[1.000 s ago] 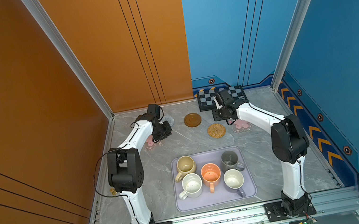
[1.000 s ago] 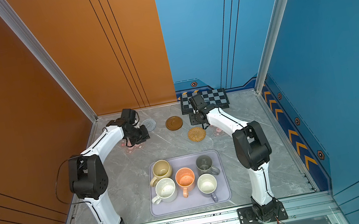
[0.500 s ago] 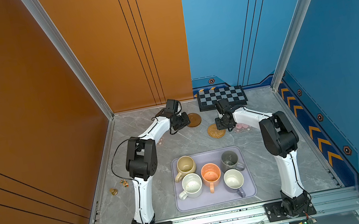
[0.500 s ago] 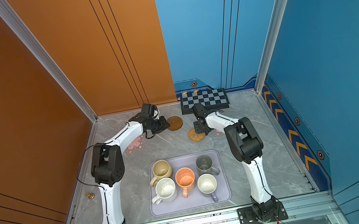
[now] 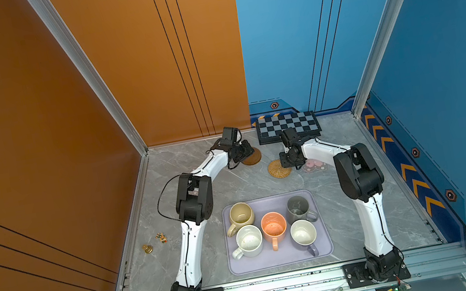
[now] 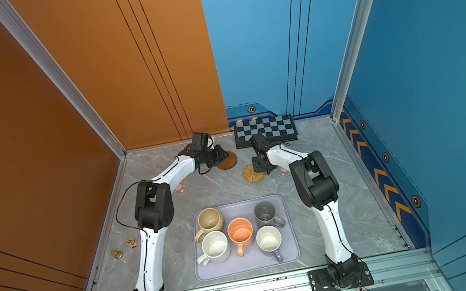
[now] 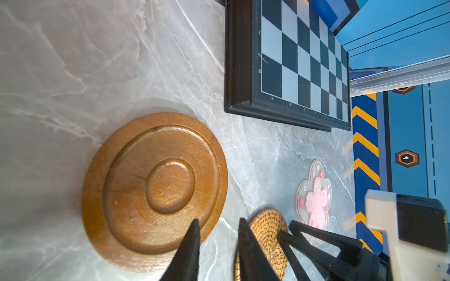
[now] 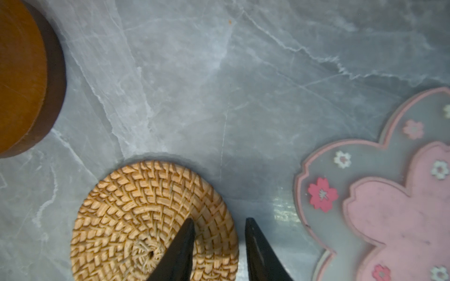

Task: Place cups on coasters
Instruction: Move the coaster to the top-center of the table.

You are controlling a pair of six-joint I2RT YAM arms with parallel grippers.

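Right now your left gripper [image 7: 218,219], narrowly parted and empty, hovers over the brown ringed disc [image 7: 155,192], your right gripper [image 8: 219,219] likewise over the rattan coaster [image 8: 136,206], the cups [image 5: 273,226] on the tray [image 5: 290,257] at lower centre.

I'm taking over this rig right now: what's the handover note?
Left pincer: slightly open, empty, at the edge of the brown ringed wooden disc coaster.
Right pincer: slightly open, empty, over the rim of the tan woven rattan coaster.
Cups: rounded beige mug, white speckled mug, orange mug, tall grey mug and lavender mug stand on the lavender rectangular tray.
Coasters: bare; one pink flower-shaped coaster lies beside the rattan one, a second pink flower-shaped coaster partly under the left arm.
Done: nothing placed. Left: all five cups.
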